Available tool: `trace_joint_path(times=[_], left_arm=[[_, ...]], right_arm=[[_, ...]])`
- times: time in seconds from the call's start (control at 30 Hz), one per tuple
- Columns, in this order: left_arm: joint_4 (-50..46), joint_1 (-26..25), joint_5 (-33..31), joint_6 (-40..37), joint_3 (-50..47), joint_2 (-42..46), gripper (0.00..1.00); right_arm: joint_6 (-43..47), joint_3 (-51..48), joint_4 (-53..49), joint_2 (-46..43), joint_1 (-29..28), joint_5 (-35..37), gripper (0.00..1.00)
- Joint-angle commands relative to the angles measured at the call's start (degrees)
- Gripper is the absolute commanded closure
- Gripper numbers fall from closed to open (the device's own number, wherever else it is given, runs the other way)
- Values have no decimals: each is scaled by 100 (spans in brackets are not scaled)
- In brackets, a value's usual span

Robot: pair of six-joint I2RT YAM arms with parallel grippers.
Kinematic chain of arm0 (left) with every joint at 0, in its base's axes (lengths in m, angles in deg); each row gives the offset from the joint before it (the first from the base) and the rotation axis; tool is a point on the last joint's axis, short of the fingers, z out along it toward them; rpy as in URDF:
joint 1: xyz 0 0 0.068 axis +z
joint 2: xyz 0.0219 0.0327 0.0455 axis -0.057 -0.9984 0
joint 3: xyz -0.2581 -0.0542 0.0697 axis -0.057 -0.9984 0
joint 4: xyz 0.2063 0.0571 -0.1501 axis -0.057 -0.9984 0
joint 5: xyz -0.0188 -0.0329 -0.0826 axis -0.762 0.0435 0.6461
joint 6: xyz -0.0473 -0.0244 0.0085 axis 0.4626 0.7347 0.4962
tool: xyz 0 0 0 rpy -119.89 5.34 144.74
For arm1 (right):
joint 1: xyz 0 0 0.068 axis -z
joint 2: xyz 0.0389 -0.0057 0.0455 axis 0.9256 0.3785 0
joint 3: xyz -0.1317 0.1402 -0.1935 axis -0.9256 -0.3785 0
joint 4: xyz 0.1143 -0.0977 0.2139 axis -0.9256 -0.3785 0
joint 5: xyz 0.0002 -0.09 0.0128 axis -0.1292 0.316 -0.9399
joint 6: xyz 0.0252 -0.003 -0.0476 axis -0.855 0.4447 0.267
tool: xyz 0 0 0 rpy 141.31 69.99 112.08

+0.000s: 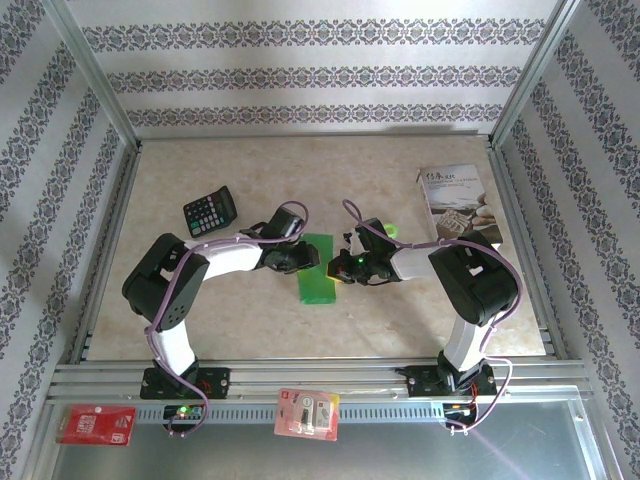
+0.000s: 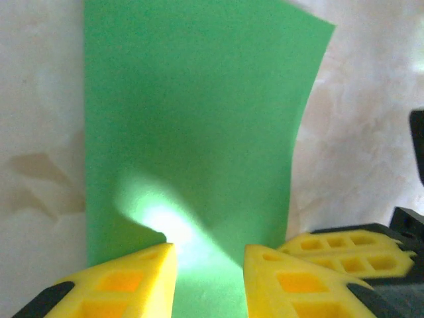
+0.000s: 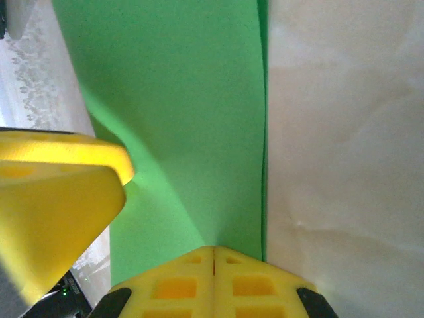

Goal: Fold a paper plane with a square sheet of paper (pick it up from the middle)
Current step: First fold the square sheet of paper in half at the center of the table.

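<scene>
The square sheet of paper point(image 1: 319, 268) is plain bright green, the tabletop point(image 1: 400, 180) under it marbled beige. Left of the sheet the calculator point(image 1: 210, 211) is black, right of it the booklet point(image 1: 455, 200) white with print.

A flat beige marbled tabletop point(image 1: 420, 320) is enclosed on three sides by white walls papered with grey floral bands point(image 1: 320, 75). Silver aluminium posts point(image 1: 96, 80) are set at the back corners, and silver aluminium rails point(image 1: 320, 377) are laid along the near edge. The space is evenly, softly lit, and only faint shadows are cast.
</scene>
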Motion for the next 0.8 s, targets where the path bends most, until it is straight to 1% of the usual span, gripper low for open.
trace_joint_path(times=[0.0,0.13,0.33,0.43,0.57,0.77], left_arm=[[95,-12,176,267,-211,270,70],[204,-21,316,336,-365,203,71],[-210,49,-232,161,-435,160,72],[-263,76,-320,84,-464,123,72],[-242,69,-253,65,-480,255,71],[-52,-68,67,120,-517,626,69]], right_arm=[[50,-313,-596,572,-122,852,100],[46,-295,-590,593,-121,836,100],[81,-287,-615,594,-124,844,100],[90,-296,-615,602,-125,844,100],[98,-335,-614,569,-125,862,100],[85,-339,-606,541,-120,870,100]])
